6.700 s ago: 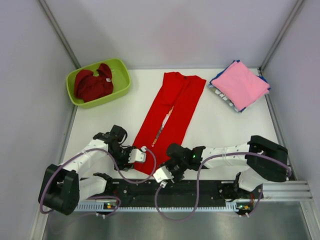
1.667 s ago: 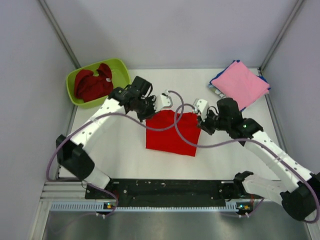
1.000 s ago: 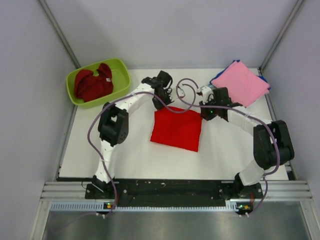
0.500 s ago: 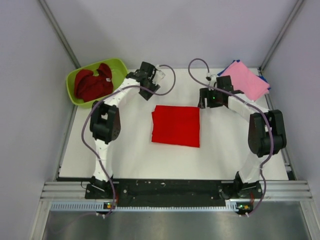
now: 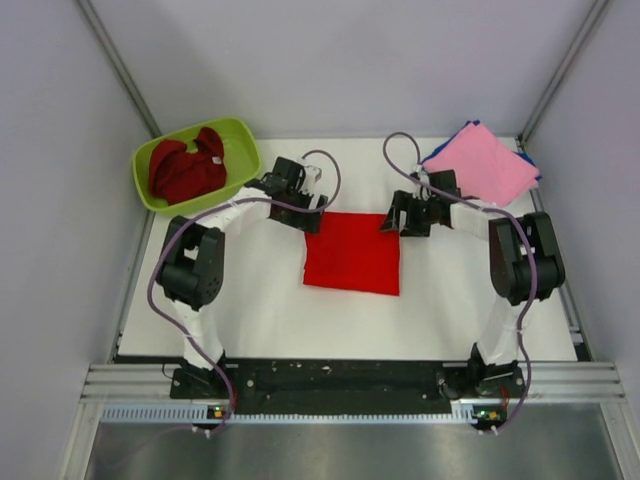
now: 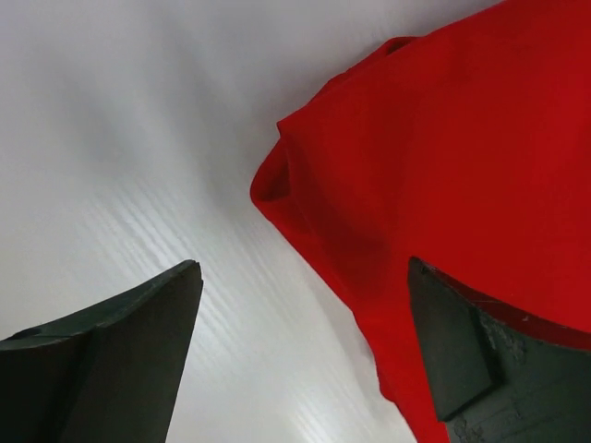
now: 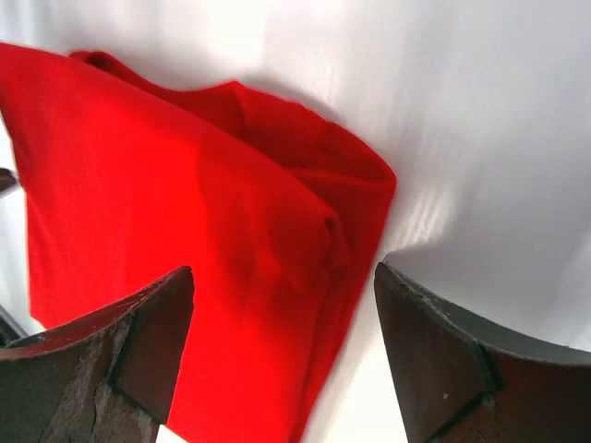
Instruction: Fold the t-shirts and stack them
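Status of fold-and-stack: the bright red shirt (image 5: 352, 253) lies at the centre of the table (image 5: 250, 310) as a compact, roughly square packet, flat, edges fairly even; I judge its folding done, or nearly so; in my left wrist view its corner shows a small rolled lip, and in the right wrist view the layers bunch slightly at the corner, so it is not perfectly crisp.

My left gripper (image 6: 303, 269) is spread wide, nothing between the fingers, and hovers at the packet's upper-left corner; my right gripper (image 7: 284, 269) is likewise spread and empty, at the upper-right corner; neither holds the cloth.

Stack: at the upper right of the top view sits a folded pile with the pink shirt (image 5: 482, 168) on top and a blue edge (image 5: 534, 172) showing beneath it; the red packet is well apart from this pile, so it is not yet stacked.

Remaining: the dark red shirt (image 5: 185, 168) lies crumpled in the green tub (image 5: 240, 140), upper left, unfolded.

Judgement: past the midpoint; left are moving the red packet onto the pile, then folding and stacking the dark red one.
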`<state>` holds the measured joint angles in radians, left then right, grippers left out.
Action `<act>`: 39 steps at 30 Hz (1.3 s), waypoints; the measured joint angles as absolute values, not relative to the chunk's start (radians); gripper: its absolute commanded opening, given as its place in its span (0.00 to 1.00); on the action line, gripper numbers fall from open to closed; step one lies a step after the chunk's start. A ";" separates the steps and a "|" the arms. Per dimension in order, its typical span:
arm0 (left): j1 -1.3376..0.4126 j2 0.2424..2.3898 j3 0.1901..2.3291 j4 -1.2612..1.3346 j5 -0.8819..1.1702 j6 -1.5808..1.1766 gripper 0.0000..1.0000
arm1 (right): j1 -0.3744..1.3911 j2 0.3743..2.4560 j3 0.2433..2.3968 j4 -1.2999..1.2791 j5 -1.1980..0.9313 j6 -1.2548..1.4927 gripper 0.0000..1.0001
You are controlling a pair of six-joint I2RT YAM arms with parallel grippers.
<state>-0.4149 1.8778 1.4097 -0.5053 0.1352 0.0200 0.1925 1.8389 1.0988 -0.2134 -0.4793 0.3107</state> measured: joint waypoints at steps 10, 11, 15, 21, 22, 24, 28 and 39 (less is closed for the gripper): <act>-0.377 2.078 1.539 -0.477 0.286 -0.125 0.32 | 0.191 1.945 1.151 -0.049 -0.606 0.416 0.69; -0.376 2.093 1.560 -0.476 0.301 -0.131 0.14 | 0.191 1.951 1.154 -0.041 -0.612 0.424 0.66; -0.374 2.147 1.624 -0.474 0.334 -0.134 0.00 | 0.184 1.971 1.154 -0.007 -0.634 0.451 0.64; -0.361 2.209 1.705 -0.503 0.342 -0.101 0.00 | 0.171 1.963 1.133 0.020 -0.649 0.456 0.72; -0.358 2.217 1.720 -0.503 0.340 -0.091 0.00 | 0.167 1.961 1.131 0.017 -0.651 0.453 0.72; -0.353 2.234 1.753 -0.505 0.340 -0.060 0.00 | 0.158 1.958 1.133 0.009 -0.653 0.440 0.72; -0.348 2.276 1.834 -0.526 0.343 -0.002 0.00 | 0.144 1.964 1.149 -0.015 -0.659 0.433 0.72; -0.348 2.349 1.943 -0.581 0.352 0.041 0.00 | 0.155 2.055 1.184 0.129 -0.765 0.556 0.58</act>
